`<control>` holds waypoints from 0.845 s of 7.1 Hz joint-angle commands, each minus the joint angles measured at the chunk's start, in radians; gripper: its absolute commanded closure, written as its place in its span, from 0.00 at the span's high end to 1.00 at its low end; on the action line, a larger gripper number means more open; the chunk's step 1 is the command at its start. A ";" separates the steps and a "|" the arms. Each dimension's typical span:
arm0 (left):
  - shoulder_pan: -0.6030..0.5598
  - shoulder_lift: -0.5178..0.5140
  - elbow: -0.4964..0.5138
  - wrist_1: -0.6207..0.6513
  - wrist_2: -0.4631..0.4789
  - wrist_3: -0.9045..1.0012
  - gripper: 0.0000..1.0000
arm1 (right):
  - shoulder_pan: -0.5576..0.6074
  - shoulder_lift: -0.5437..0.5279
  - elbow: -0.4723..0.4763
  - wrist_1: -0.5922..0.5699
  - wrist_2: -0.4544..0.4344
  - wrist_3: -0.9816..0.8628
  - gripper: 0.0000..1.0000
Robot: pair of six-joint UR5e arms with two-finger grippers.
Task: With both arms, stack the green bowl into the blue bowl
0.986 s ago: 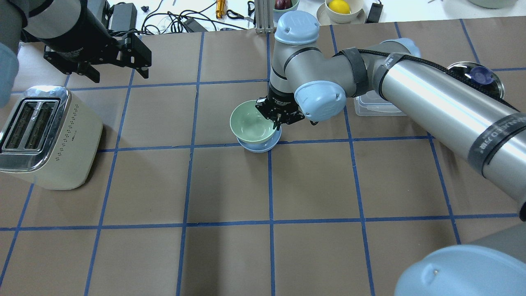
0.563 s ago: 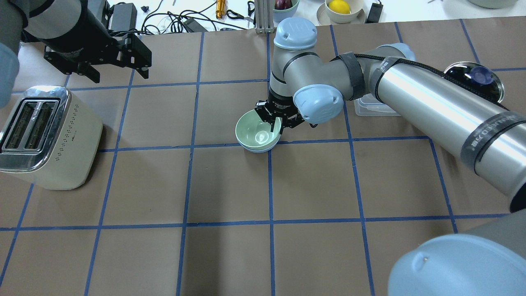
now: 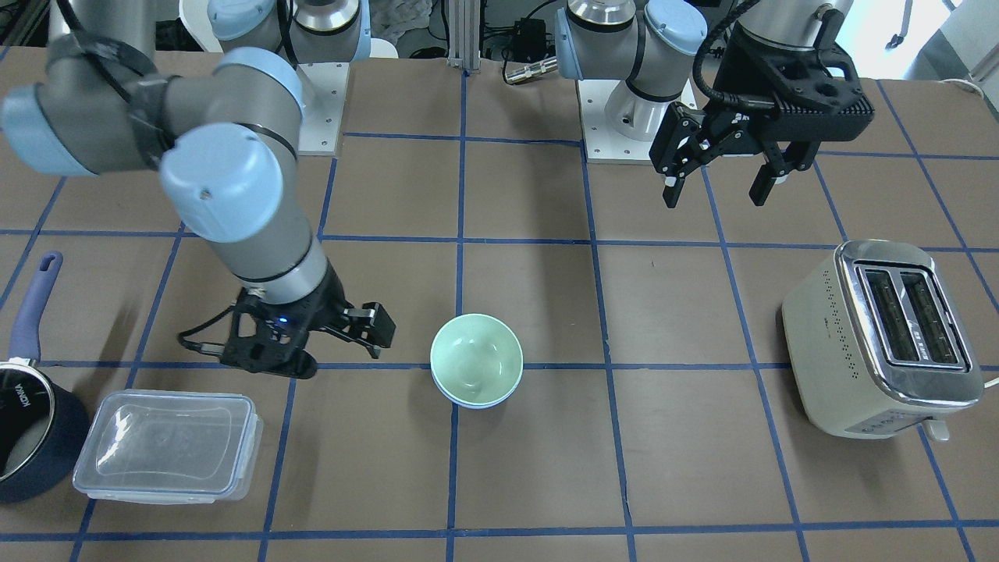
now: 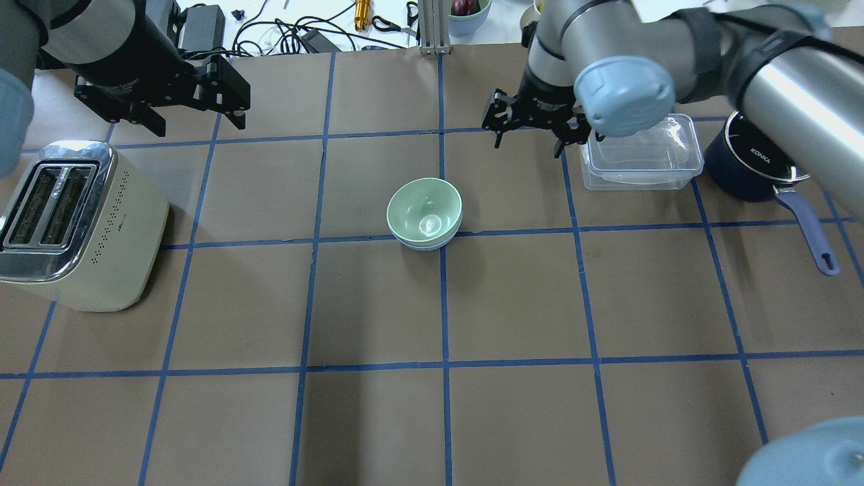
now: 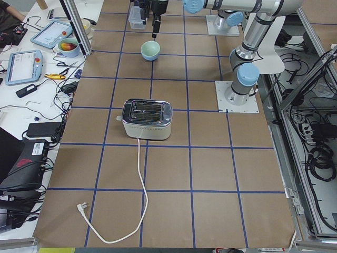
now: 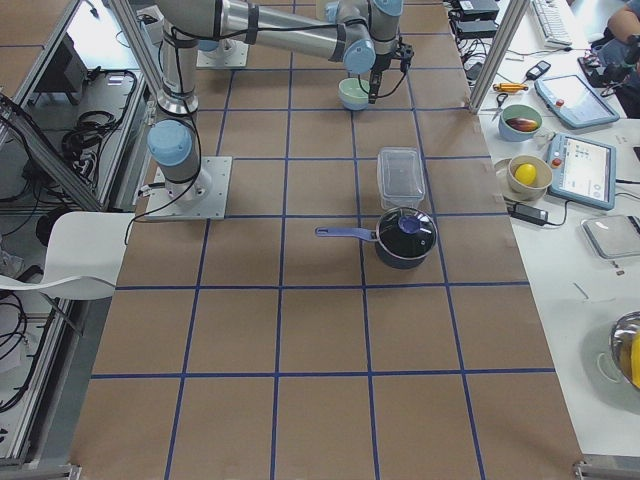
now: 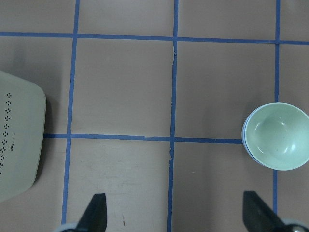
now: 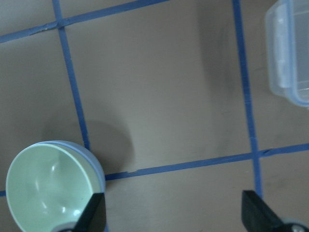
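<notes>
The green bowl (image 4: 424,212) sits nested inside the blue bowl (image 4: 426,248), of which only a thin rim shows beneath it. The pair stands at mid-length of the table (image 4: 378,418), somewhat nearer the edge away from the robot. Neither arm touches the pair. The right gripper (image 4: 529,143) hangs empty with its fingers spread, a short way from the bowls on the far-edge side and just beside a clear container (image 4: 641,152) toward the table's right end. The left gripper (image 4: 199,125) is likewise spread and empty, high above the table between the toaster (image 4: 74,229) and the bowls. By the look of it the stacking itself is done, and the step in hand is getting clear cleanly. To do that well, the right arm should lift before it travels sideways, since the container and the saucepan (image 4: 749,169) lie close on its side and a low sweep could knock them. It should also keep off the bowls, which look light enough to slide at a brush. The green rim looks level, so no reseating seems called for.
</notes>
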 commanded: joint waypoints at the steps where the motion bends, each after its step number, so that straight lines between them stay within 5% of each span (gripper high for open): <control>1: 0.002 0.001 0.000 0.000 0.001 0.001 1.00 | -0.143 -0.116 -0.039 0.163 -0.073 -0.233 1.00; 6: -0.001 0.001 -0.001 0.000 0.001 -0.001 1.00 | -0.179 -0.244 -0.031 0.260 -0.073 -0.305 1.00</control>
